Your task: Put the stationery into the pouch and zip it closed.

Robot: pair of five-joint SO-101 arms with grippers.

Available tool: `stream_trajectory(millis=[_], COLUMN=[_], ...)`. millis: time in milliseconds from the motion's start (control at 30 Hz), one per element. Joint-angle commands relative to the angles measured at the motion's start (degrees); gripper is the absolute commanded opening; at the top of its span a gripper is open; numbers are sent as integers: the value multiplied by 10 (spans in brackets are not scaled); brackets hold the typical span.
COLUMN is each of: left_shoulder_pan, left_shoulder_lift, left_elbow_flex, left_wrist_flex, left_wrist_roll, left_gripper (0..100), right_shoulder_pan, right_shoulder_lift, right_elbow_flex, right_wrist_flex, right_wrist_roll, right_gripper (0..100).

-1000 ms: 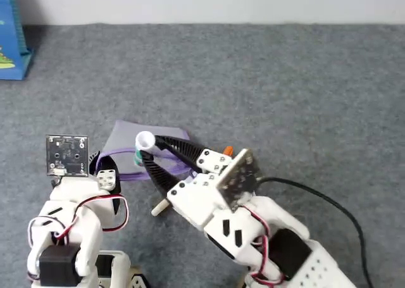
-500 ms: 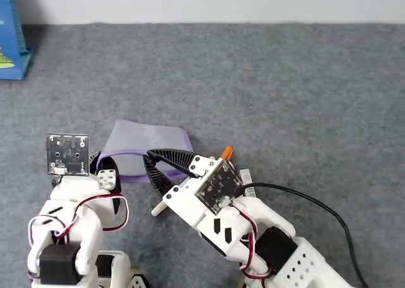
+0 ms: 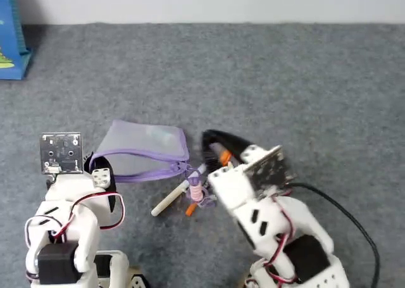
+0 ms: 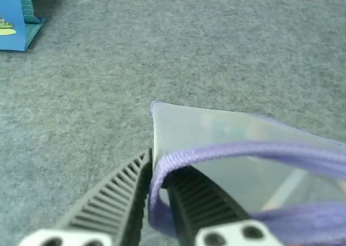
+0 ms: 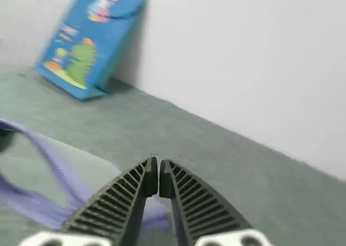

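The translucent purple pouch point(image 3: 147, 150) lies on the grey carpet with its purple zip rim point(image 4: 238, 150) lifted. My left gripper point(image 3: 96, 162) is shut on that rim at the pouch's left end point(image 4: 152, 162). A pale shape shows faintly through the pouch wall. My right gripper point(image 3: 206, 137) hangs just right of the pouch, shut with nothing between its fingers point(image 5: 158, 170). In front of the pouch's right corner lie a cream pen point(image 3: 169, 199), a pink-striped piece point(image 3: 197, 190) and a small orange piece point(image 3: 190, 208). Another orange piece point(image 3: 224, 156) sits under the right arm.
A blue gift bag point(image 3: 11, 35) leans against the white wall at the far left; it is also seen as the blue bag point(image 5: 89, 40). Open grey carpet stretches behind the pouch and to the right. A black cable point(image 3: 345, 212) trails from the right arm.
One second ago my right gripper held a white and green stick over the pouch mouth. It has let go, shut, and swung right. The pens on the carpet are now uncovered.
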Motion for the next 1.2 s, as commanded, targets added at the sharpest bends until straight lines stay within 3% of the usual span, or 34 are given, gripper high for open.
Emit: stream_trajectory(millis=[0,267,467,1167], left_shoulder_pan=[-5,-7,-7,-7], left_shoulder_lift=[2,2,2,2], left_elbow_flex=[-4,-4,-3,-3], left_wrist_flex=[-6,-6,-6,-6], left_wrist_roll=[7,7,7,6], left_gripper=[13,13,13,13], right_shoulder_pan=[65,119,119,151], right_shoulder_lift=[21,213,384,726], right_elbow_flex=[-43,-43,-47,-201], right_wrist_flex=[66,115,109,104], right_wrist_roll=[4,-26,-51,-53], right_gripper=[12,24,152,150])
